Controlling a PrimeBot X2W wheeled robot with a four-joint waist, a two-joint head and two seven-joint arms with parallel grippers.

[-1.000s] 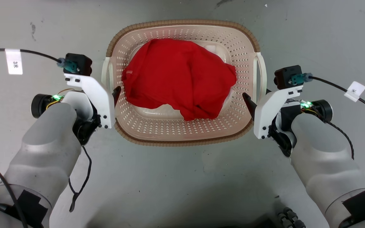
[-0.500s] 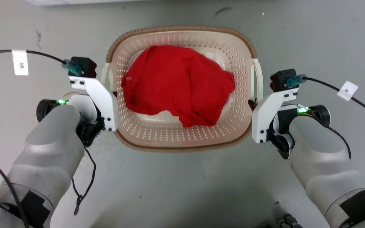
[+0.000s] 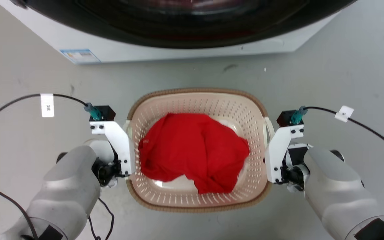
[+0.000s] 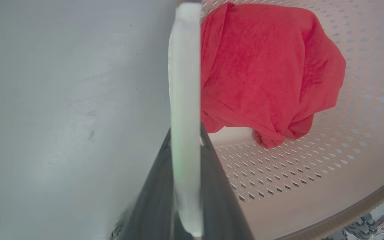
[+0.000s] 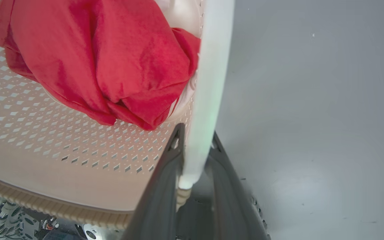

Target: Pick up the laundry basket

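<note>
The laundry basket (image 3: 198, 90) sits in the middle of the head view, beige and perforated with a brown rim. A red cloth (image 3: 193, 151) is bunched inside it. My left gripper (image 3: 129, 149) is at its left white handle, its fingers hidden under the white bracket. In the left wrist view the left gripper (image 4: 186, 160) is shut on that handle (image 4: 185, 83), one dark finger on each side. My right gripper (image 3: 267, 150) is at the right handle. The right wrist view shows the right gripper (image 5: 195, 156) shut on that handle (image 5: 212, 83).
A white washing machine (image 3: 178, 53) with a dark round door (image 3: 185, 20) stands just beyond the basket. Grey floor (image 3: 345, 66) lies to either side. Black cables (image 3: 8, 103) loop out from both wrists.
The head view has shifted, and the washing machine now shows at the top. Both grippers have drawn in against the basket's sides, and their dark fingertips are now hidden at the handles.
</note>
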